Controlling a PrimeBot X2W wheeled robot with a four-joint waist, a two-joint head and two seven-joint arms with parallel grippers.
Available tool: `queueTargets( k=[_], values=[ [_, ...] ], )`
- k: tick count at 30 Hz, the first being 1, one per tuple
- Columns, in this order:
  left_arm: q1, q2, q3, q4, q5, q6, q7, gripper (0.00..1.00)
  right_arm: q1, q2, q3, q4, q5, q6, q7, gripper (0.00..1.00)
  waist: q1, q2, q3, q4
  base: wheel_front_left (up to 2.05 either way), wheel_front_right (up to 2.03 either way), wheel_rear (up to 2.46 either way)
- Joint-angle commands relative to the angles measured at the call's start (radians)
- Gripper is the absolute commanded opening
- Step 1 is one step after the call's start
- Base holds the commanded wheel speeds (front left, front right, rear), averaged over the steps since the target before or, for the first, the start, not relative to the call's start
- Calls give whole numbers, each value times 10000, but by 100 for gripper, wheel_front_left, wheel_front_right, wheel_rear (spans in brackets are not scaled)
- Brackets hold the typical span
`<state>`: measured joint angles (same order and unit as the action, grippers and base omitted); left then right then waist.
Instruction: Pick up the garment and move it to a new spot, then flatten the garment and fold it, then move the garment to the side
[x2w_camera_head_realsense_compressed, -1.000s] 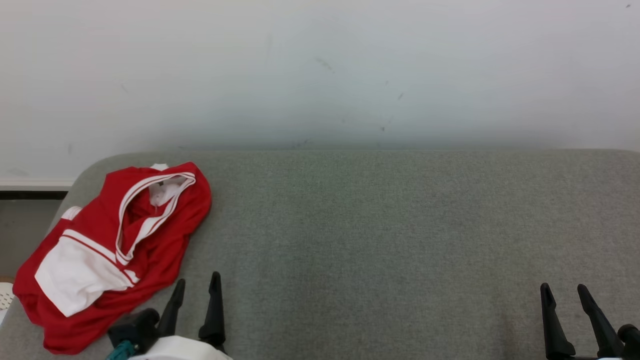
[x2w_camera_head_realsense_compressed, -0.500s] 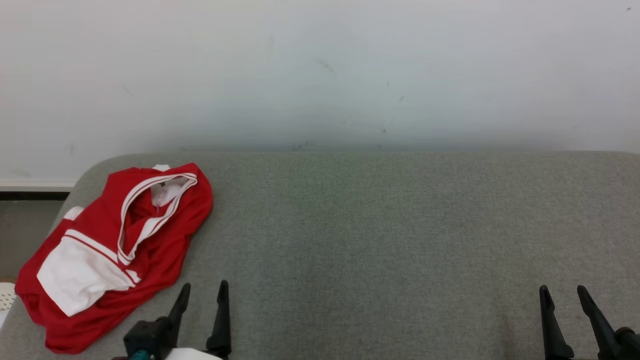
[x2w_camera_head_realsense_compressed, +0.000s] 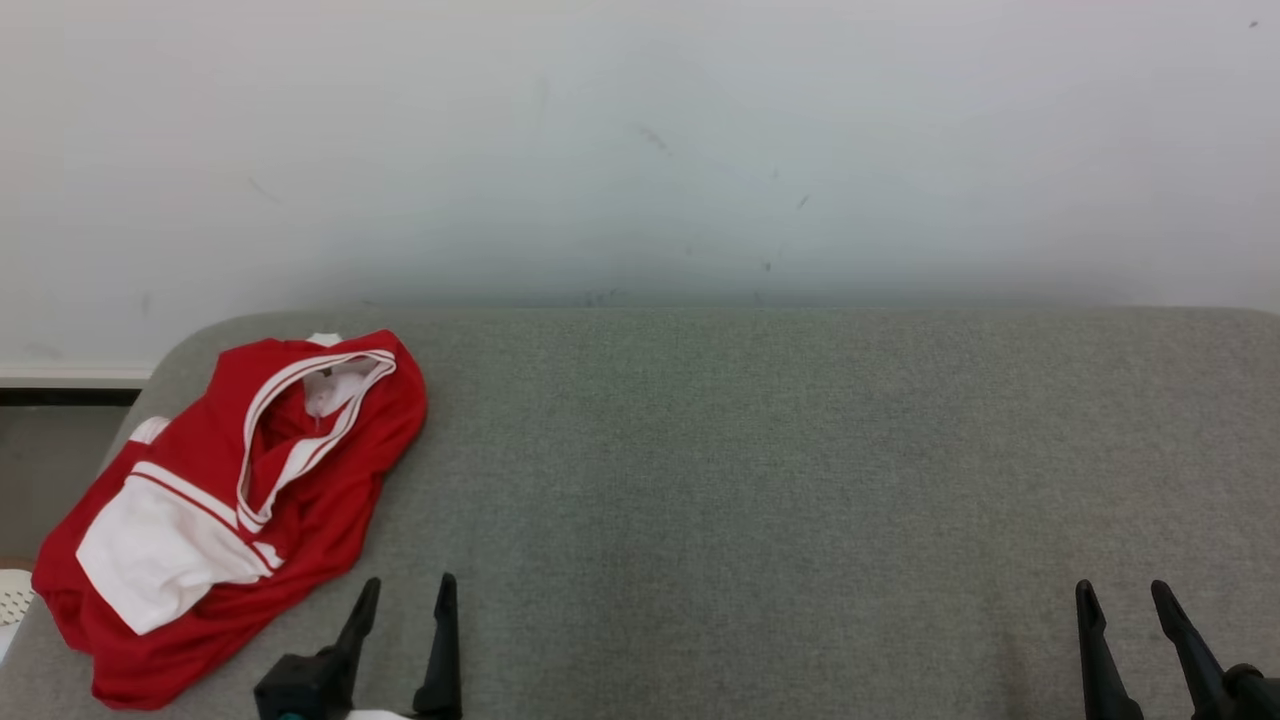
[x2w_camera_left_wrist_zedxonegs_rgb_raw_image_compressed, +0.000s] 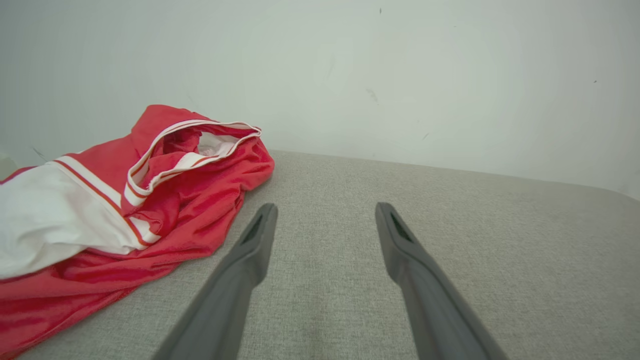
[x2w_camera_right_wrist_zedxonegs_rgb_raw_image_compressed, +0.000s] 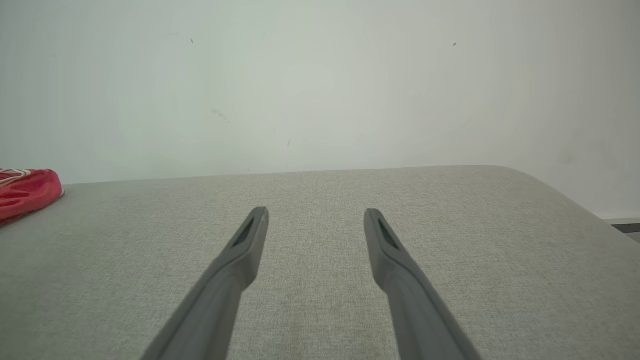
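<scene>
The garment (x2w_camera_head_realsense_compressed: 230, 500) is red with white panels and white-striped trim, and it lies crumpled on the far left of the grey padded surface (x2w_camera_head_realsense_compressed: 760, 470). Just right of its near hem, my left gripper (x2w_camera_head_realsense_compressed: 408, 588) stands open and empty at the bottom of the head view. In the left wrist view the garment (x2w_camera_left_wrist_zedxonegs_rgb_raw_image_compressed: 125, 200) lies left of the left gripper (x2w_camera_left_wrist_zedxonegs_rgb_raw_image_compressed: 324, 214), apart from its spread fingers. My right gripper (x2w_camera_head_realsense_compressed: 1120, 592) is open and empty at the lower right, far from the cloth. The right wrist view has the right gripper (x2w_camera_right_wrist_zedxonegs_rgb_raw_image_compressed: 315, 216) over bare fabric, with the garment's edge (x2w_camera_right_wrist_zedxonegs_rgb_raw_image_compressed: 27, 192) far left.
A pale wall (x2w_camera_head_realsense_compressed: 640, 150) rises right behind the padded surface. The surface's rounded left corner (x2w_camera_head_realsense_compressed: 170, 350) lies by the garment, with darker floor (x2w_camera_head_realsense_compressed: 50, 470) beyond. A small white perforated object (x2w_camera_head_realsense_compressed: 12, 598) sits at the left edge.
My left gripper has drawn back toward the bottom edge and slightly right, showing less of its wrist. The picture has shifted slightly down. The garment and the right gripper lie as before.
</scene>
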<state>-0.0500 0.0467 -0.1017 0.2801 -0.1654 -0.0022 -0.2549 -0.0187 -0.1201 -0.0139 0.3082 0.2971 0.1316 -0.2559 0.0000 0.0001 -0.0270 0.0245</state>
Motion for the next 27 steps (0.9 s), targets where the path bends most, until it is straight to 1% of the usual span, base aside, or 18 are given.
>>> queueTargets(
  k=[1,12,16,22,27],
  values=[
    [81,66,5,37,145,8,-79,100,-15,-45,24,65,-182,-17,-69,100,0,-1,-10,5,0,0,0],
    [29,66,-35,104,85,63,-101,100,-41,-165,137,203,-183,-17,-101,100,0,-1,-64,5,0,0,0],
    [20,66,-90,111,59,48,-101,100,57,-162,154,170,-193,-17,-101,100,0,-1,-70,106,0,0,0],
    [-24,66,-60,162,163,-13,-101,100,150,-96,258,189,-199,-17,-100,100,0,-1,-90,566,0,0,0],
    [85,64,-49,199,262,-28,-99,100,246,1,328,246,-172,-17,-86,100,0,-1,-185,1349,0,0,0]
  ],
)
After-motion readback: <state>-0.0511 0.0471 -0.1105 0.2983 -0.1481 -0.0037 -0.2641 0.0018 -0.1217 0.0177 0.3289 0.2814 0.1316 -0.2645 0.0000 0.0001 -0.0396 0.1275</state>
